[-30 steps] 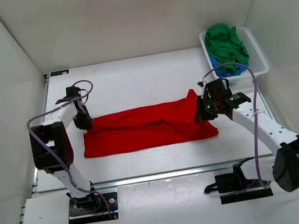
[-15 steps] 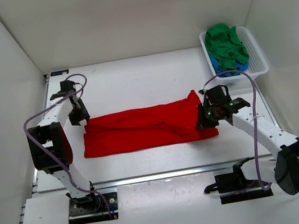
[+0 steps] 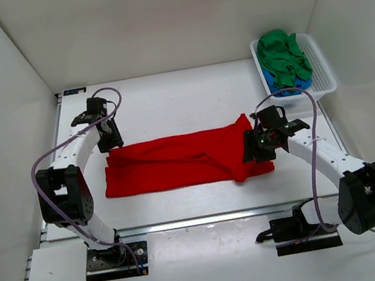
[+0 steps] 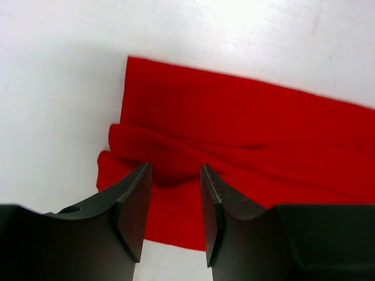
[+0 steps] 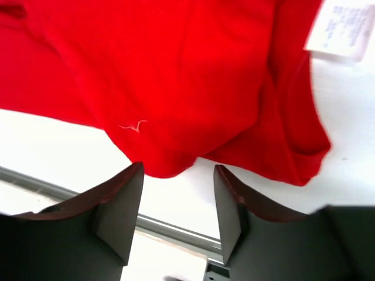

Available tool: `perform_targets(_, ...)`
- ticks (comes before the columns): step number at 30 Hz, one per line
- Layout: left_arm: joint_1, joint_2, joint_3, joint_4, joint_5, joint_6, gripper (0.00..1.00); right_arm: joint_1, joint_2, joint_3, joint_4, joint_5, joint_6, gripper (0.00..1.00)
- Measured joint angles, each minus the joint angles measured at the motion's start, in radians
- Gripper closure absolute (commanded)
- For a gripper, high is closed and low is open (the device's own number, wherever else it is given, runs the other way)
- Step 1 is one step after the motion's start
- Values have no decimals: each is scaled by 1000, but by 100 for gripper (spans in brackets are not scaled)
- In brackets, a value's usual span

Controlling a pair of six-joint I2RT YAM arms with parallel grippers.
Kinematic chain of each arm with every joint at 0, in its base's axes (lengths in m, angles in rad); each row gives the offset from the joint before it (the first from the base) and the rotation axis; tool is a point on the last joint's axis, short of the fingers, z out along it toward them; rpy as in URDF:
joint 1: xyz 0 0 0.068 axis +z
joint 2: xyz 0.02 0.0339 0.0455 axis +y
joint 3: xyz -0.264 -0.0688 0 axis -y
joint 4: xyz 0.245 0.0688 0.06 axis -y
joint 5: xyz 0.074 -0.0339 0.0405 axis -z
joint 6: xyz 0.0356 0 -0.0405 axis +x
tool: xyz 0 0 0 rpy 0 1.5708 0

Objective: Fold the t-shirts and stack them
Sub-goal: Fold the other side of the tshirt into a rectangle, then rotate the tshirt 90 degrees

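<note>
The red t-shirt (image 3: 183, 159) lies on the table as a long band folded lengthwise, its right end bunched into a small bulge toward the front. My left gripper (image 3: 109, 140) hovers open over its left end. In the left wrist view the gripper (image 4: 176, 170) has red cloth (image 4: 246, 140) and some white table below the gap. My right gripper (image 3: 251, 148) stands open over the right end. The right wrist view shows that gripper (image 5: 177, 170) empty above the shirt's hem (image 5: 176, 76), with a white label (image 5: 343, 29) showing. A green t-shirt (image 3: 282, 54) and a blue one (image 3: 283, 87) sit crumpled in the basket.
The white perforated basket (image 3: 322, 66) stands at the back right corner. White walls close in the table on the left, back and right. A metal rail (image 3: 186, 222) runs along the front edge, just beyond the shirt's near hem (image 5: 176, 231).
Both grippers opened and let go of the red t-shirt. The left one drew back from the shirt's left end. The right end dropped and now bulges toward the front edge.
</note>
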Motion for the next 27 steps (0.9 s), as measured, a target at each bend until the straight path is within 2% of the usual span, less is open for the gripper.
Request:
perform_targets(5,-38,-23,-68,4,0,-18,52,-2,16,50,-18,45,-29,65)
perform_targets(6,-55,-23,-76,5,0,-25,53,-3,19,65,-16,47,-36,66)
perform_targets(8,-98,-23,-90,13,-3,-37,52,-6,35,97,-2,48,-56,84)
perform_targets(9,-122,-24,-100,22,-3,-46,52,-7,51,111,15,48,-71,100)
perform_targets(15,-246,-21,-222,91,4,-119,54,-46,282,221,90,24,-136,100)
perform_targets(20,-255,23,-296,129,8,-185,54,-74,445,298,133,20,-164,100)
perform_targets(27,-227,157,-128,64,14,-181,54,-55,488,230,159,43,-140,100)
